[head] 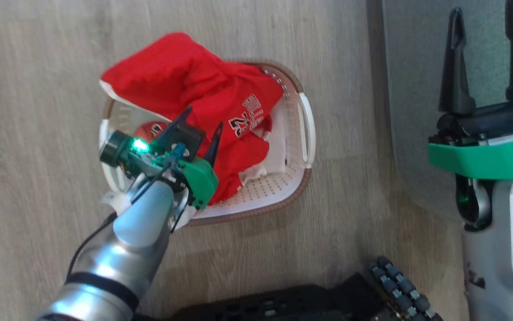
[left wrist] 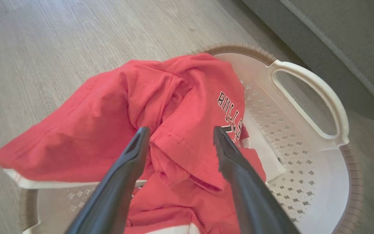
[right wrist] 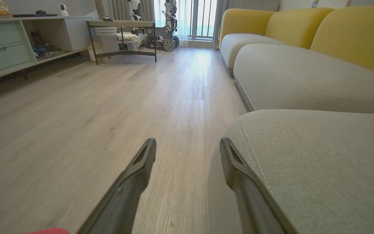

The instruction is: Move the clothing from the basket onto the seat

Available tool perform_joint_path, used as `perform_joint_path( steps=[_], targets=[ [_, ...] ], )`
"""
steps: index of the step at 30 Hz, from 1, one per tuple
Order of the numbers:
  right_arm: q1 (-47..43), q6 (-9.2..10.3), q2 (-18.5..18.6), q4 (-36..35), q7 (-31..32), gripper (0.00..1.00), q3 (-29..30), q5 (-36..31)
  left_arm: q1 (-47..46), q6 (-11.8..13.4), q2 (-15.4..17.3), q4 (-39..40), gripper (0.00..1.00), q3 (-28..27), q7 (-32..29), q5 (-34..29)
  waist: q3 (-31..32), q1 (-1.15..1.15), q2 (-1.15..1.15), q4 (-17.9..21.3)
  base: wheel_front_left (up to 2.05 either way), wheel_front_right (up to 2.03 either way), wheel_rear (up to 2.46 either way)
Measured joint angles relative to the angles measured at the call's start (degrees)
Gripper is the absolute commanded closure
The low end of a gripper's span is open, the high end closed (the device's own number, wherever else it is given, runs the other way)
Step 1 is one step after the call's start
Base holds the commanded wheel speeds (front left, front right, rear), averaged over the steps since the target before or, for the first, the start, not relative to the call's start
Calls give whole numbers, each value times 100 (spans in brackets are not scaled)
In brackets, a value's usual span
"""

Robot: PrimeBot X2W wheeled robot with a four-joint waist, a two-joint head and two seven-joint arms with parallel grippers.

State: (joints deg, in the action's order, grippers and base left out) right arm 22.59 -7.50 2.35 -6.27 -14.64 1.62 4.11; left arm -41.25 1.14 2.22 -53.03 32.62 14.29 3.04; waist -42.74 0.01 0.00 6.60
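The red clothing (head: 194, 84) is heaped in the cream basket (head: 299, 84) on the wooden floor, one fold spilling over the far left rim; the "BULLS" print (left wrist: 231, 113) faces up. My left gripper (head: 203, 122) hovers open just above the pile, and in the left wrist view that gripper (left wrist: 180, 131) has its fingers on either side of a raised red fold (left wrist: 183, 152), without closing on it. My right gripper (head: 486, 22) is open over the grey-green seat (head: 417, 89), and in the right wrist view it (right wrist: 187, 143) holds nothing, at the corner of the seat (right wrist: 320, 156).
The basket's white handle (left wrist: 323, 94) faces the sofa. My dark wheeled base (head: 328, 298) lies along the bottom edge. Further sofa cushions with yellow backs (right wrist: 304, 29), a low shelf unit (right wrist: 11, 42) and a metal-framed table (right wrist: 122, 32) stand across the floor.
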Motion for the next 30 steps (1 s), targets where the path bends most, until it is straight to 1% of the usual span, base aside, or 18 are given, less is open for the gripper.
perform_joint_path(
  steps=[10, 14, 16, 17, 18, 19, 20, 26, 30],
  targets=[
    [173, 0, 1, -190, 0, 0, -176, 58, -605, 97, 5, -595, 0, 21, 0, -26, -541, -1, 0, 213, 0, 0, 0],
    [191, -1, 1, -205, 0, 0, -220, 86, -770, 87, 5, -894, 0, 53, 0, -25, -618, -1, 0, 276, 0, 0, 0],
    [191, -1, 1, -204, 0, 0, -244, 110, -810, 32, 5, -1027, 0, 82, 0, -20, -624, -1, 0, 306, 0, 0, 0],
    [191, -1, 1, -204, 0, 0, -253, 110, -809, 32, 5, -1053, 23, 96, 0, 0, -619, -1, 0, 320, 0, 0, 0],
    [191, -1, 1, -204, 0, 0, -253, 110, -809, 32, 5, -1053, 58, 96, 0, 0, -619, -1, 0, 320, 0, 0, 0],
    [191, -1, 1, -203, 0, 0, -255, 110, -809, 12, 5, -1068, 76, 126, 0, 31, -610, -1, 0, 330, 0, 0, 0],
    [191, -1, 1, -202, 0, 0, -254, 110, -809, -16, 5, -1077, 100, 159, 0, 49, -598, -1, 0, 337, 0, 0, 0],
    [183, 0, 1, -96, 0, 0, -256, 118, -746, -119, 2, -944, 100, 310, 0, 324, -425, -1, 0, 319, 0, 0, 0],
    [176, 0, 2, 23, 0, 0, -299, 118, -518, -114, 2, -627, 100, 379, 0, 572, -219, -1, 0, 271, 0, 0, 0]
  ],
)
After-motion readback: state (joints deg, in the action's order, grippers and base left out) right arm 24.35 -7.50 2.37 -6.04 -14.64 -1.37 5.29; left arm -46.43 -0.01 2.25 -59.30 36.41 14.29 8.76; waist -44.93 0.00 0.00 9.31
